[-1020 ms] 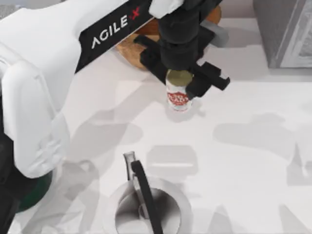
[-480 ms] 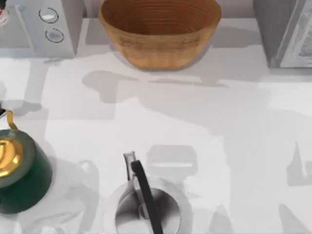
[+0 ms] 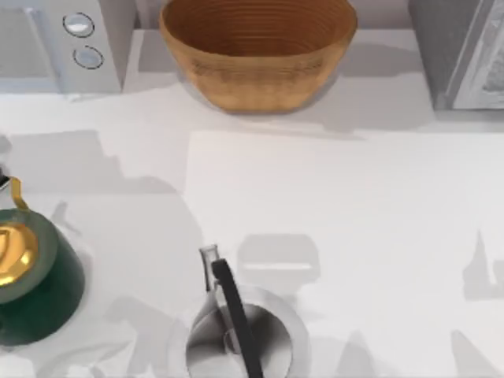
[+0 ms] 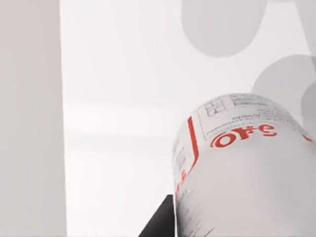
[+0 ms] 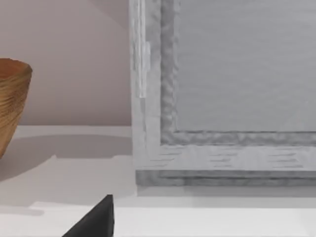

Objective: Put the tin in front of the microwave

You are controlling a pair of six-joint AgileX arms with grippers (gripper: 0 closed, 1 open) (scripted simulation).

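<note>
Evidently clenched in the left pincer, the small white-labelled, red-lettered tin [image 4: 242,173] is not yet set before the light grey, two-dial microwave [image 3: 59,47]; the right pincer's state I cannot tell.

tin [image 4: 247,168] white, red print | basket [image 3: 258,47] tan | kettle [image 3: 35,283] green

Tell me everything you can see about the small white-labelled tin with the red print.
The small cylindrical tin with the white label appears close up in the left wrist view. Its curved side looks smooth and glossy, printed with red lettering, a red vertical stripe, fine grey text and a small boxed panel. It leans at a tilt across that picture, with pale surface and soft round shadows behind it. A dark finger of the left gripper sits at its edge; whether they touch cannot be told. Its top is hidden.
</note>
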